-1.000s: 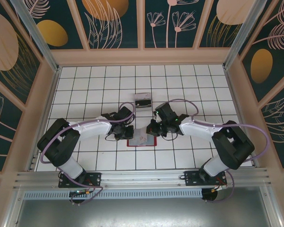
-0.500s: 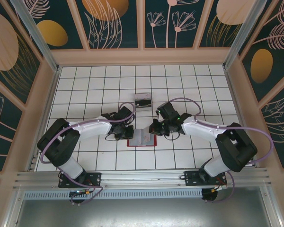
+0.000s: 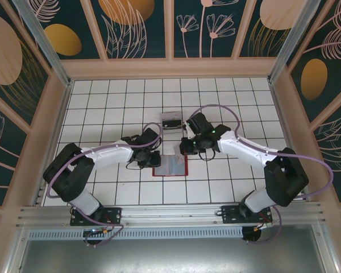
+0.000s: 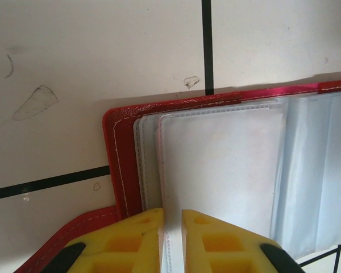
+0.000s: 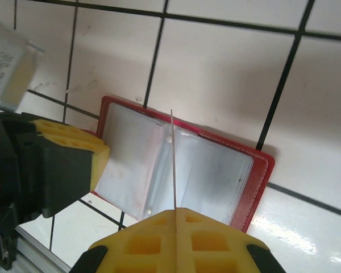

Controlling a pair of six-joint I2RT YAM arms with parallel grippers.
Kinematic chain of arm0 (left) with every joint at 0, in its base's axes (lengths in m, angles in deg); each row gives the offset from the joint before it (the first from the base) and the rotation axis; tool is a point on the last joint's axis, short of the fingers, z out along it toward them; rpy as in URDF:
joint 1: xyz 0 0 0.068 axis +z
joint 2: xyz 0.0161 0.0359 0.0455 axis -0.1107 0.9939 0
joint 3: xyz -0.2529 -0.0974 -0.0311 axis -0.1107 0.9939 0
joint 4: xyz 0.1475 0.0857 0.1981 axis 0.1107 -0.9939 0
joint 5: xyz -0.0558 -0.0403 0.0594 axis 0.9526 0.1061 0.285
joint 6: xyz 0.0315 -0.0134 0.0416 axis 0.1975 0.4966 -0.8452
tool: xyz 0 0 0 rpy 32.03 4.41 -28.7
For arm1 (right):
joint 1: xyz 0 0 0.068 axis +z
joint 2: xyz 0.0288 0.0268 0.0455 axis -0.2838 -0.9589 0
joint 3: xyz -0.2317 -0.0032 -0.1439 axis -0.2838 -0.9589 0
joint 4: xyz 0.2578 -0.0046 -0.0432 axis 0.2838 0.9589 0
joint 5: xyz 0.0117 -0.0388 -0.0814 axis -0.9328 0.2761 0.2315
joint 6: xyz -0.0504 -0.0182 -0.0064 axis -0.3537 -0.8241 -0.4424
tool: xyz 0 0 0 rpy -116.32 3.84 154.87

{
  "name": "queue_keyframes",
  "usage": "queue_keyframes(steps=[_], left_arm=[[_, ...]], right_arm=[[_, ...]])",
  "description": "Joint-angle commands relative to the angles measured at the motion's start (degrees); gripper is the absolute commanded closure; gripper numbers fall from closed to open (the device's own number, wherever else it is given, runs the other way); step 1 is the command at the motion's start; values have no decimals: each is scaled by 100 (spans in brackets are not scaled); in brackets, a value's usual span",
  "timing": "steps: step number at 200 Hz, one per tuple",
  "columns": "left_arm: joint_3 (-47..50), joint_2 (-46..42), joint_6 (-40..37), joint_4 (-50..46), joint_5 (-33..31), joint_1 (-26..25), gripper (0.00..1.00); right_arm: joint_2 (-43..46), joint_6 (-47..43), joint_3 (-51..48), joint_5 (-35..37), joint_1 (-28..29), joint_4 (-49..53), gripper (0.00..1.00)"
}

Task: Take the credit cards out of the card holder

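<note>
Left hand (image 4: 171, 220) is part open just over one card holder (image 4: 117, 165); right hand (image 5: 175, 219) clamps one card (image 5: 173, 159) (edge-on).

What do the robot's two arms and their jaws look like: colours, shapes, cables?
The left arm and right arm match: white rounded shells between bulky black joints, on black bases. A purple cable loops along each. The jaws are yellow blocks with moulded recesses, on black mounts.
</note>
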Motion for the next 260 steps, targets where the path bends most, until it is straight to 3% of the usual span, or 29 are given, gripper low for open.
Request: queue_keyframes(steps=[1, 145, 260], left_arm=[[68, -174, -13, -17, -61, -30, 82], [252, -506, -25, -8, -229, -29, 83], [542, -721, 54, 98, -281, -30, 83]], right_arm=[[-152, -1185, 348, 298, -39, 745, 100], [-845, -5297, 1692, 685, 70, 2259, 100], [-1636, -7307, 3560, 1186, -134, 2741, 100]])
